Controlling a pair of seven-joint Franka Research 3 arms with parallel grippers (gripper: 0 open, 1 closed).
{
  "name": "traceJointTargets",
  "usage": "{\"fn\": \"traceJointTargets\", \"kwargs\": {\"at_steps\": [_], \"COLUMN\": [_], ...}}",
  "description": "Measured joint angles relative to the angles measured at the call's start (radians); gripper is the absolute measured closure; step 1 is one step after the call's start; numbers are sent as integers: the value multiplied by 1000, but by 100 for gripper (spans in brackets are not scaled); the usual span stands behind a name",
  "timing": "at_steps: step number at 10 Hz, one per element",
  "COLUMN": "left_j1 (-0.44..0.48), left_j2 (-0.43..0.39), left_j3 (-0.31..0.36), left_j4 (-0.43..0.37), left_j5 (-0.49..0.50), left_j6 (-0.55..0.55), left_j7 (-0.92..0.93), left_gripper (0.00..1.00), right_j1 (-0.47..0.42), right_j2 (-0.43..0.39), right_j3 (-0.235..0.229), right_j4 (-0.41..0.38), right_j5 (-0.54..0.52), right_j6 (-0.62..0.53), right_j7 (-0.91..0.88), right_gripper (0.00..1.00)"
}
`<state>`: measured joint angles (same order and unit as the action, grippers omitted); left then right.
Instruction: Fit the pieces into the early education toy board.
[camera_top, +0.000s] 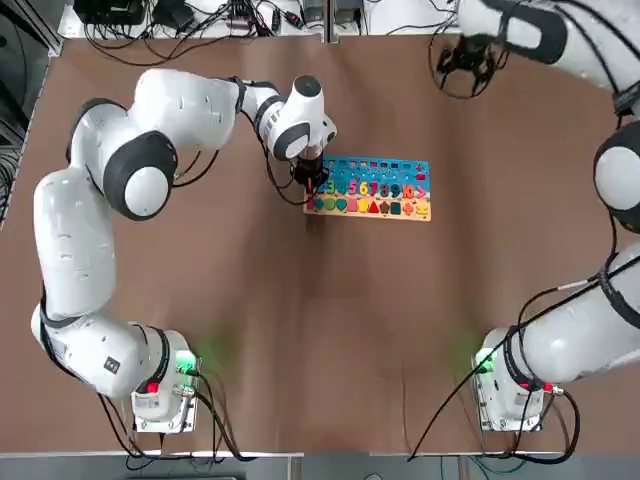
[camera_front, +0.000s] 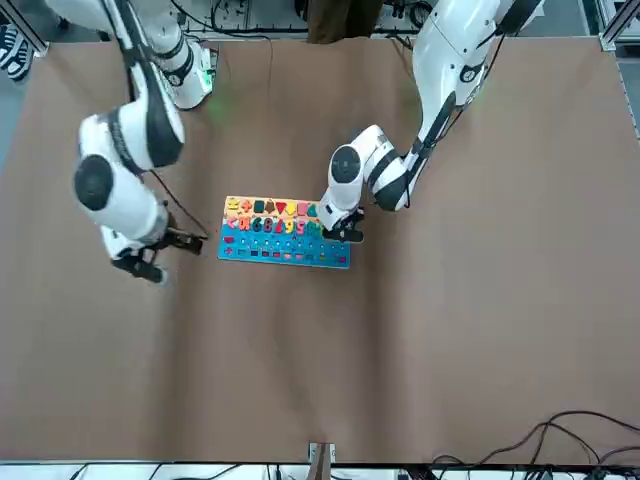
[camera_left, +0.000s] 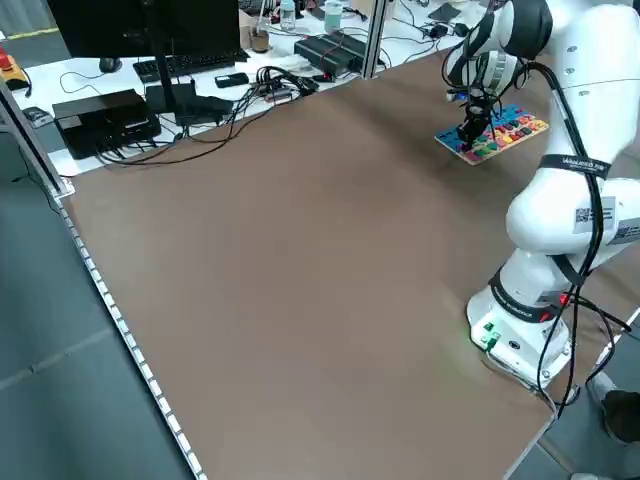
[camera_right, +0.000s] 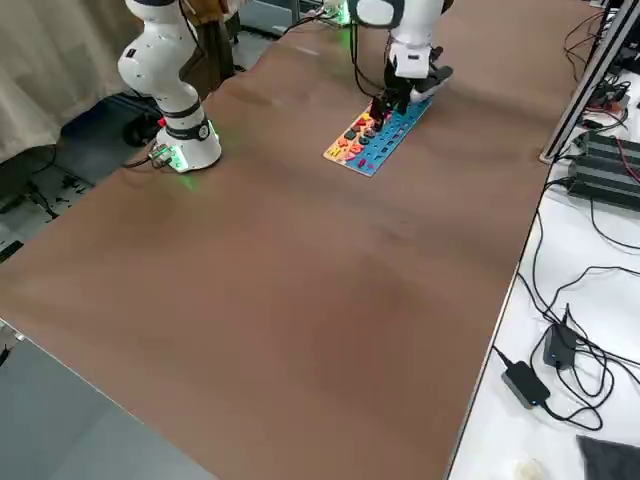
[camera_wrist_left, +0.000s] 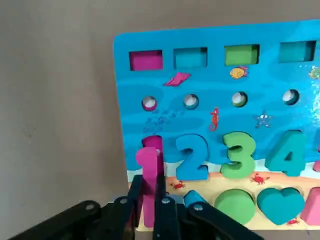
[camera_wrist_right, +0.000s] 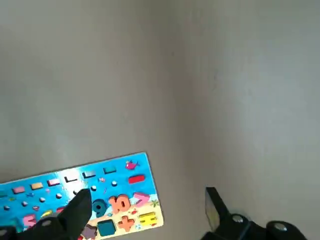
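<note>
The left gripper (camera_wrist_left: 149, 183) is narrow, its two fingers closed on the pink "1" (camera_wrist_left: 149, 172), over the board's left end as the robot sits. The grip is on the piece's flanks, with its head standing clear of the fingertips. Its long axis runs across the short width of the toy board (camera_top: 367, 216), much in line with the magenta recess (camera_wrist_left: 152, 141) that shows just past its head — so I judge that little turning is called for, rather a slight shift toward the blue side and then a press down. How high the piece rides I cannot tell; if its foot comes down on the tan strip, it would likely catch the rim and tip instead of dropping in. Next along the row comes the blue "2" (camera_wrist_left: 192, 157), close beside the work, and one finger could nudge it if the wrist strays that way. Further along, at the board's other end, sit the orange "10" (camera_wrist_right: 120, 204) and a slanted pink piece (camera_wrist_right: 141, 199), which may want straightening later. Farthest off is the right gripper (camera_wrist_right: 149, 200), spread wide with nothing between its fingers, beyond the blue edge and off to the right — the left is plainly the nearer hand.
</note>
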<state>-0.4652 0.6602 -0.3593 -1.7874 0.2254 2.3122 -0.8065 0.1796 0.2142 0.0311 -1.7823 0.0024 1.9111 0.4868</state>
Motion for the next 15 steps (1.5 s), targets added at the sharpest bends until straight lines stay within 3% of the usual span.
{"fn": "traceJointTargets", "kwargs": {"at_steps": [3,5,11,15], "left_j1": [1,1,0,-1], "left_j2": [0,1,31,31], "left_j3": [1,3,2,1], "left_j4": [9,14,40,41], "left_j5": [0,0,0,0], "left_j6": [0,0,-22,-27], "left_j7": [16,18,27,28], "left_gripper": [87,87,87,87], "right_j1": [-78,-101,-58,6], "right_j2": [-26,-26,-8,88], "right_j3": [-2,-2,12,14], "right_j4": [124,161,162,161], "right_j5": [0,0,3,3], "right_j6": [-160,-200,-233,-230], "right_j7": [-86,-118,-124,-123], "right_gripper": [0,0,0,0]}}
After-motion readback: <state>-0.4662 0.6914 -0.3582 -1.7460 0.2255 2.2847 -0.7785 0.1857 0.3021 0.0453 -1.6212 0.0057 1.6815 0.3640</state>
